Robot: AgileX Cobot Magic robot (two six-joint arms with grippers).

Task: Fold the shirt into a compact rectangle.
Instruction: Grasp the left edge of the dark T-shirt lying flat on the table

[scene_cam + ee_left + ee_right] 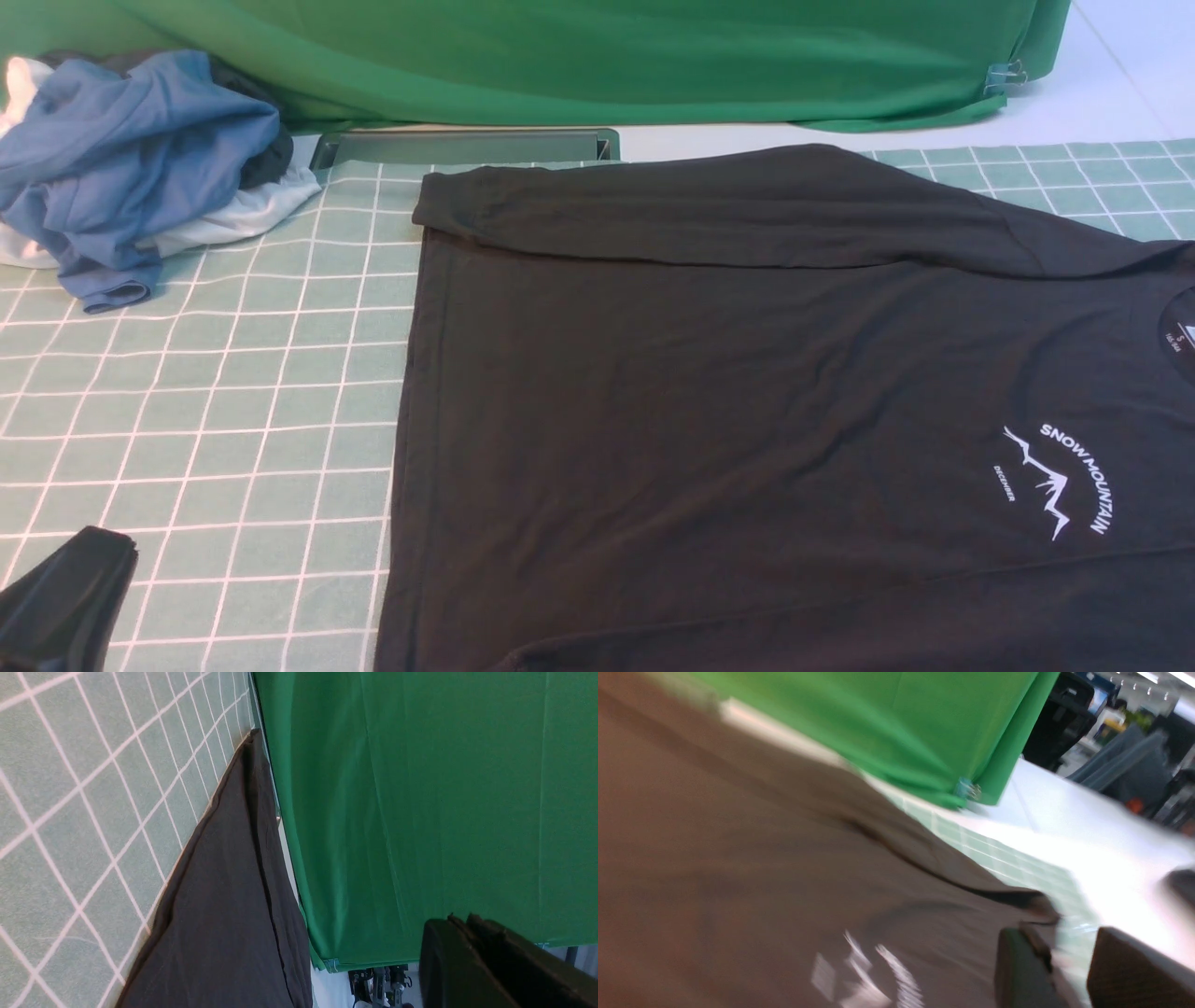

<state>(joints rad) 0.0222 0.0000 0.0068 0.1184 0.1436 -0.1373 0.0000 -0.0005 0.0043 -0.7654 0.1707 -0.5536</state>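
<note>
- The grid mat (233, 373), pale green with white lines, covers the white worktop (1102, 84) and is the reference for every position below.
- The shirt (747, 373) is black and lies flat, chest side up, on the mat's right part. Its hem points to the mat's left and its collar to the mat's right.
- One sleeve is folded inward over the body, along the shirt edge nearest the mat's far side.
- The white "SNOW MOUNTAIN" print (1055, 481) sits near the collar end, toward the mat's right edge.
- A pile of blue and white garments (131, 168) rests on the mat's far left corner, apart from the shirt.
- A green cloth (560, 56) hangs just beyond the mat's far edge.
- The left hand (460, 924) is closed, finger against finger, with nothing between them. It is above the mat's near left corner, clear of the shirt.
- The right hand (1059, 938) appears only in the blurred right wrist view. Its fingers stand apart with bright mat showing between them, well above the table. It is not in contact with the fabric.
</note>
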